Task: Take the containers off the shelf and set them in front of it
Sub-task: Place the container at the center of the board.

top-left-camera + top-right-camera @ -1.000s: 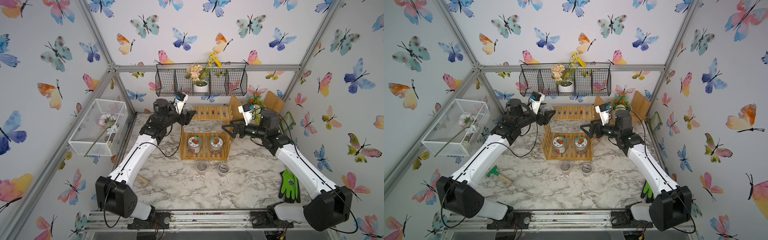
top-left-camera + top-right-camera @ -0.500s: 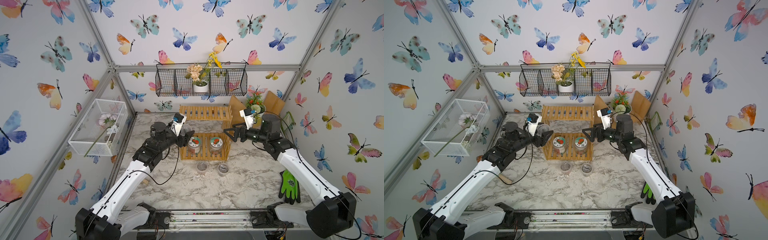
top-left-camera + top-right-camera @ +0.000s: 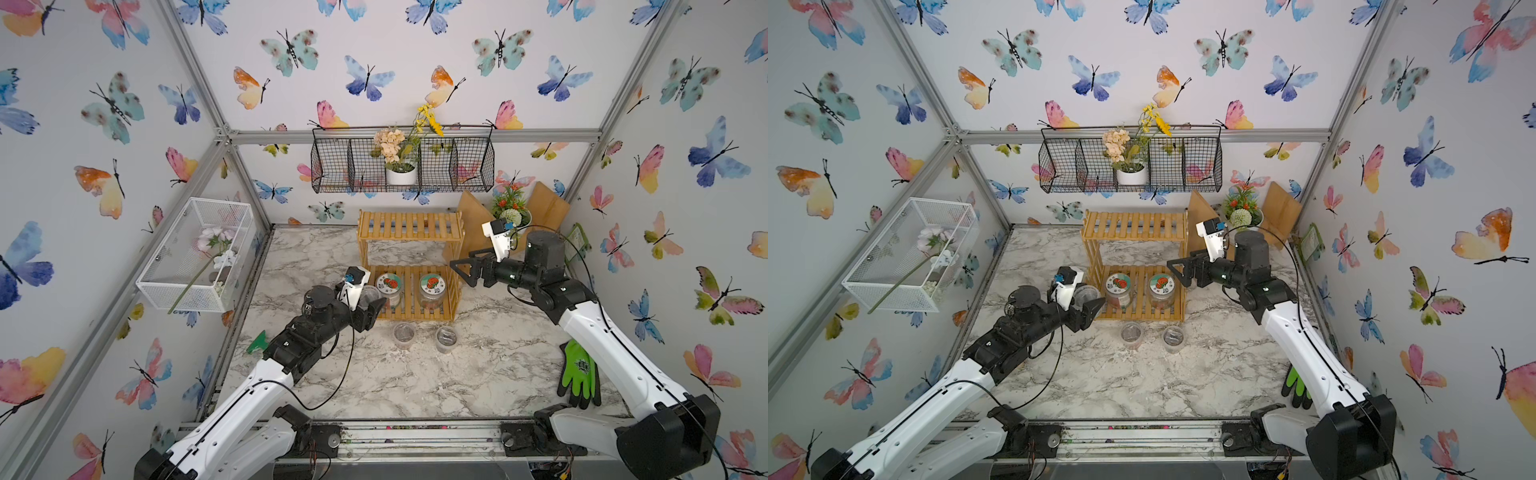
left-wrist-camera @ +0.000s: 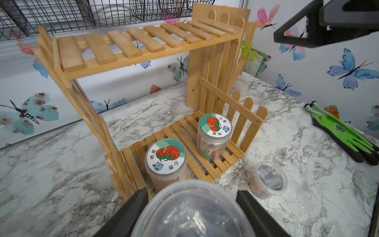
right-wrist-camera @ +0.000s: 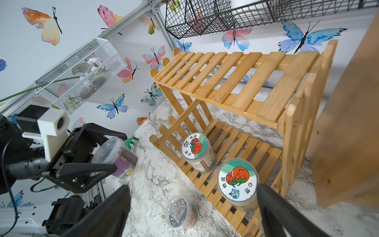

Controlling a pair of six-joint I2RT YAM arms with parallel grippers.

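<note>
My left hand [image 4: 191, 195] gripped lidded cup [image 5: 123, 160]. Judged I should lower it upright onto desk [image 3: 415, 374] below hand, beside two standing cups [image 3: 404, 334], then release. Right hand [image 3: 459, 273] spread, empty.

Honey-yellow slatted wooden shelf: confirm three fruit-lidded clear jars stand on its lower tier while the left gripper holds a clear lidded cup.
Not three: the left wrist view shows two fruit-lidded clear jars on the lower tier of the honey-yellow slatted wooden shelf. The left gripper does hold a clear lidded cup.
</note>
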